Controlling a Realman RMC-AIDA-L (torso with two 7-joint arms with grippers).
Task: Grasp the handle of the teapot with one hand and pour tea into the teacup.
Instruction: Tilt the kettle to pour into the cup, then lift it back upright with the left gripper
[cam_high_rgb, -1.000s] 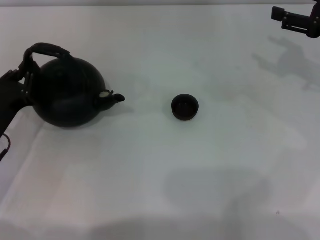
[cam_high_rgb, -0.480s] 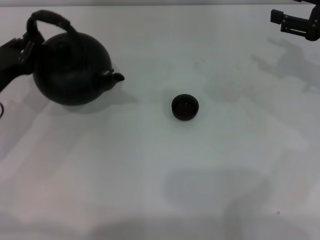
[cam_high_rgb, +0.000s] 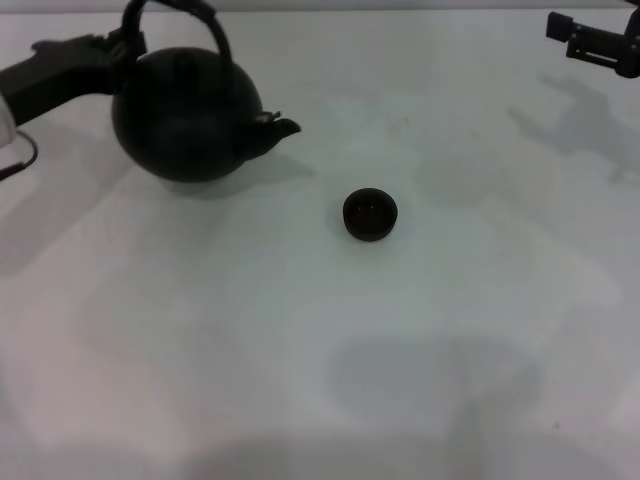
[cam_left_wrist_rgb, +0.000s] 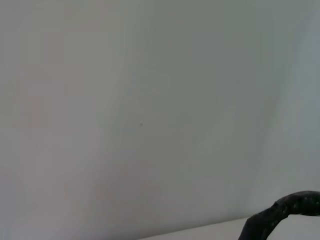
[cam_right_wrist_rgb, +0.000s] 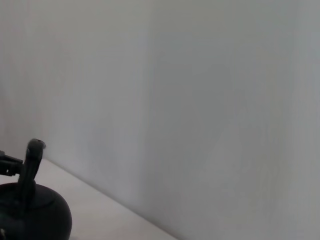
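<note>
1. Two task items appear in the head view. The teapot (cam_high_rgb: 190, 115), round and matte black, is held just above the left of the white surface (cam_high_rgb: 320, 330), its short spout pointing toward the teacup (cam_high_rgb: 370, 214). The handle (cam_high_rgb: 172, 18) arches over the pot's top, reaching the picture's upper edge. The left hand (cam_high_rgb: 118, 47) reaches in from the left edge and is closed on the handle's left end, just above the pot's shoulder. The teacup stands near the middle of the surface, well apart from the spout and to its right. The right hand (cam_high_rgb: 592, 42) hangs at the far right corner, away from both vessels; its fingers are open.
2. Left wrist view: a curved piece of the handle (cam_left_wrist_rgb: 280, 215) at one corner before a plain pale wall.
3. Right wrist view: the teapot (cam_right_wrist_rgb: 32, 215) in a corner, the handle (cam_right_wrist_rgb: 31, 167) rising edge-on above it.
</note>
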